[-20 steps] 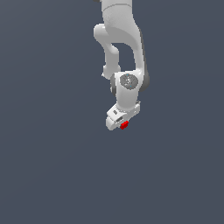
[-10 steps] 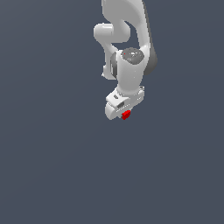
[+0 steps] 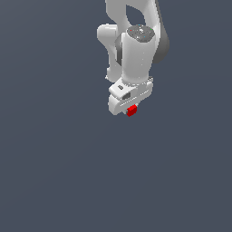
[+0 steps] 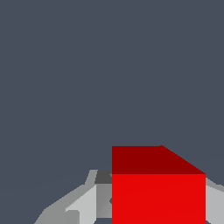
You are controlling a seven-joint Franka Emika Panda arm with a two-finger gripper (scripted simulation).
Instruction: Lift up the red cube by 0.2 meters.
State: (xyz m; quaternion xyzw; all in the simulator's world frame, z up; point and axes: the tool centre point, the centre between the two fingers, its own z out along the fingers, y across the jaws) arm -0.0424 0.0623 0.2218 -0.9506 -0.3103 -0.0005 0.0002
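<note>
Gripper (image 3: 131, 108) clamps the red cube (image 3: 132, 110) above plain grey ground (image 3: 54, 172).

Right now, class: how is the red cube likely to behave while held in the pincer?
The red cube probably stays rigid: its edges look straight in the wrist view. Being flat-faced, it is unlikely to roll. It looks tiny beside the pincer, so probably light, though its plain faces might slip.
</note>
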